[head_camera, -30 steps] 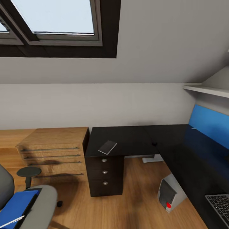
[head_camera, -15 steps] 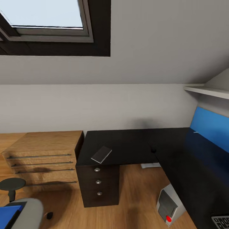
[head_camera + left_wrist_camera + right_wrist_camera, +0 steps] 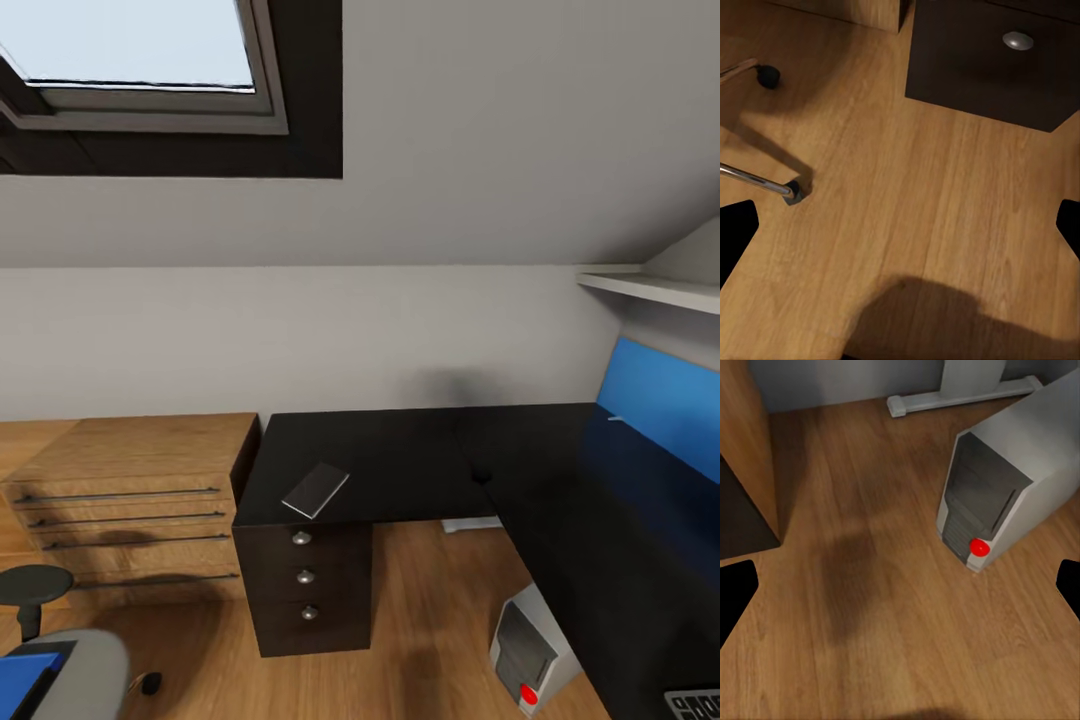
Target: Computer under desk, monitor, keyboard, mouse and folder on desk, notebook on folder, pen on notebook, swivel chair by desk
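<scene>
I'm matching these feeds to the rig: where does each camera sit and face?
Head view: high, facing the glossy black L-shaped desk and thin grey notebook.
Left wrist view: faces wood floor, drawer unit; dark fingertips at edges.
Right wrist view: faces grey-white tower computer.
Head and right wrist views share the computer.

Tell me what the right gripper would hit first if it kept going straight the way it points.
Most likely the wood floor, beside the computer standing on it. The tower sits off-centre in the right wrist view, so it looks missed, though depth is unclear.
</scene>
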Available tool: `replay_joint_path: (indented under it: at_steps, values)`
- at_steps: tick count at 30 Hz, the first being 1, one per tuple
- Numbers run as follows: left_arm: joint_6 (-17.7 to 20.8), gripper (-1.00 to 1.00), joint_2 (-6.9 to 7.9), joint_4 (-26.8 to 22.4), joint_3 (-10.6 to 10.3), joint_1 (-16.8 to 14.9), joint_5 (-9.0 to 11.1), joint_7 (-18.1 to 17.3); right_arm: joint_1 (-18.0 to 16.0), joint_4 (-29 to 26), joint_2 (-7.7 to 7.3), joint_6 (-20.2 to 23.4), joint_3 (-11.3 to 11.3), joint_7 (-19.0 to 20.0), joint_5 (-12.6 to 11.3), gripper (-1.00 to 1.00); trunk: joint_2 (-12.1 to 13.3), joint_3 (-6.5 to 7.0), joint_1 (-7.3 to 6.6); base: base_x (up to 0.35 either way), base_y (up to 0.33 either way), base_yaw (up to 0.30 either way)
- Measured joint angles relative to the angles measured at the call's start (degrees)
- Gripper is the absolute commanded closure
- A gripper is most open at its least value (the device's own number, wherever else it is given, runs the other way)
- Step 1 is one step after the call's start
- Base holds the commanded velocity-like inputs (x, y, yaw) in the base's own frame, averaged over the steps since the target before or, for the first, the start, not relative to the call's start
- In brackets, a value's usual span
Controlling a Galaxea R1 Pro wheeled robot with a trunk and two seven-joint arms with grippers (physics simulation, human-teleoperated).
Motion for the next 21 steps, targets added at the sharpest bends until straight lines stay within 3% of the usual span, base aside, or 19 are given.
replay_joint_path:
  at_steps: [21]
  values:
    - [0.0, -1.0, -0.01, 0.0, 0.0, 0.0, 0.0, 0.0, 0.0, 0.0, -0.08, 0.0, 0.0, 0.0, 0.0, -1.0, 8.4, 3.78, -4.62, 0.0, 0.0, 0.0]
